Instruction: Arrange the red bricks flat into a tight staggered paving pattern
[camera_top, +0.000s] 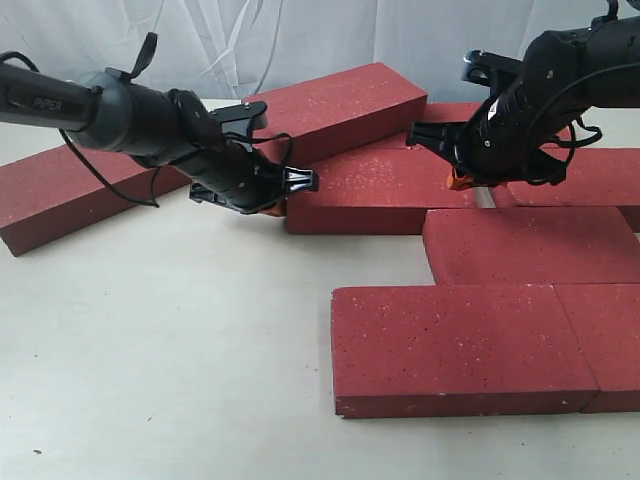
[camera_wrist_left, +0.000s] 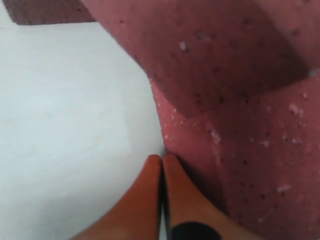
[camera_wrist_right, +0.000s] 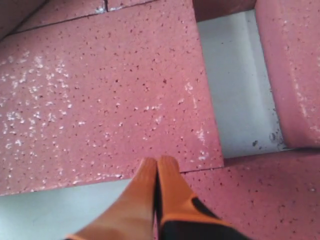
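Pale tabletop (camera_top: 150, 380); middle red brick (camera_top: 380, 190) between closed left gripper (camera_top: 273, 207) and closed right gripper (camera_top: 461, 183).

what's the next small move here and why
Probably the left gripper, shut and set at the left end of the middle brick, should nudge that brick a little rightward. A gap of bare table separates it from the right-hand brick, so the pattern isn't tight there. The right gripper, also shut, sits by that gap.

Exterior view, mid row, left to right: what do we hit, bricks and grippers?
lone brick → left gripper → centre brick → right gripper → right-edge brick. The tilted rear brick overlaps, so it is left out.
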